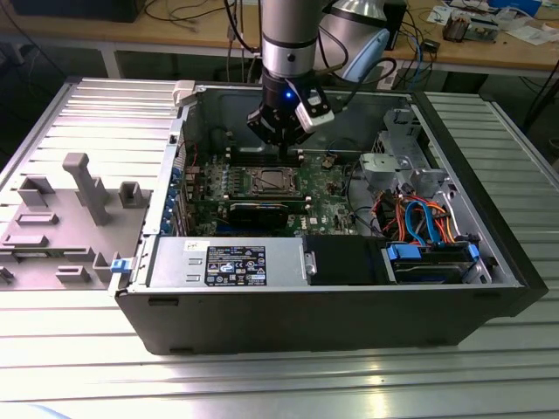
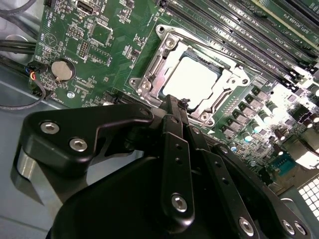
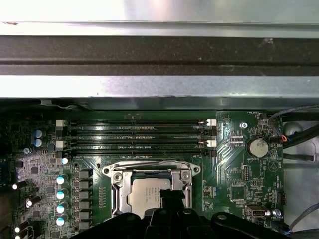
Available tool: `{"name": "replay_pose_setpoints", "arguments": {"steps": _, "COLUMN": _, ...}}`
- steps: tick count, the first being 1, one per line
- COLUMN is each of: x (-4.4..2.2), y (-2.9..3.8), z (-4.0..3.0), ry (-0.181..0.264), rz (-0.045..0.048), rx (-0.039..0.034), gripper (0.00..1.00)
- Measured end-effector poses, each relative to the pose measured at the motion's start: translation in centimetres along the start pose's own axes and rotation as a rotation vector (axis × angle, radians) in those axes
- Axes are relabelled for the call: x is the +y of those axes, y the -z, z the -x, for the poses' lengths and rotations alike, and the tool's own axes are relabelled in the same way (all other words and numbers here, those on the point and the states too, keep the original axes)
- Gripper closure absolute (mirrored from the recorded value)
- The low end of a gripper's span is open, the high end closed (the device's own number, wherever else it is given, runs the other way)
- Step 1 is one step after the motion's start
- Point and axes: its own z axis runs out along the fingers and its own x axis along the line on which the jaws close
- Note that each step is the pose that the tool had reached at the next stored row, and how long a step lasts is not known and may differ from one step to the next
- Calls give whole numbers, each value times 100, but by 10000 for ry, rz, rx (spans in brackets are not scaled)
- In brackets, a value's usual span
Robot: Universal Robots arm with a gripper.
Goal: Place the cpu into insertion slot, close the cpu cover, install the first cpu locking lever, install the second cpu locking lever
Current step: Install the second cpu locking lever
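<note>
Already the smooth silvery square cpu (image 2: pixel 197 79) lies framed by the metal cpu cover (image 2: pixel 219 102), black pincer (image 2: pixel 172 102) together.

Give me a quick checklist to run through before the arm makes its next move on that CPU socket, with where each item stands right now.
1. The cpu seated in the insertion slot: ok, its silvery top sits level inside the rim.
2. The cpu cover closed over the chip: ok, the frame appears to lie flat around it.
3. Locking levers latched: cannot tell.
4. The gripper near the socket: ok, its fingertips hang just over the socket's edge in the second wrist view.
5. Gripper empty: ok, nothing shows between the fingers, which are together.
6. Memory slots beside the socket free of the fingers: ok.
</note>
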Motion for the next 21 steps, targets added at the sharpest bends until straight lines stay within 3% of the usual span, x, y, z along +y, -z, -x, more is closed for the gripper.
{"name": "replay_pose_setpoints", "arguments": {"steps": 15, "x": -48, "y": 2, "z": 1, "ry": 1, "rz": 3, "rx": 0, "gripper": 89}}
{"name": "replay_pose_setpoints", "arguments": {"steps": 17, "x": -96, "y": 3, "z": 1, "ry": -3, "rz": 110, "rx": 6, "gripper": 89}}
{"name": "replay_pose_setpoints", "arguments": {"steps": 19, "x": -129, "y": 4, "z": 2, "ry": -14, "rz": 404, "rx": 23, "gripper": 89}}
{"name": "replay_pose_setpoints", "arguments": {"steps": 21, "x": -131, "y": 3, "z": 1, "ry": -17, "rz": 447, "rx": 24, "gripper": 89}}
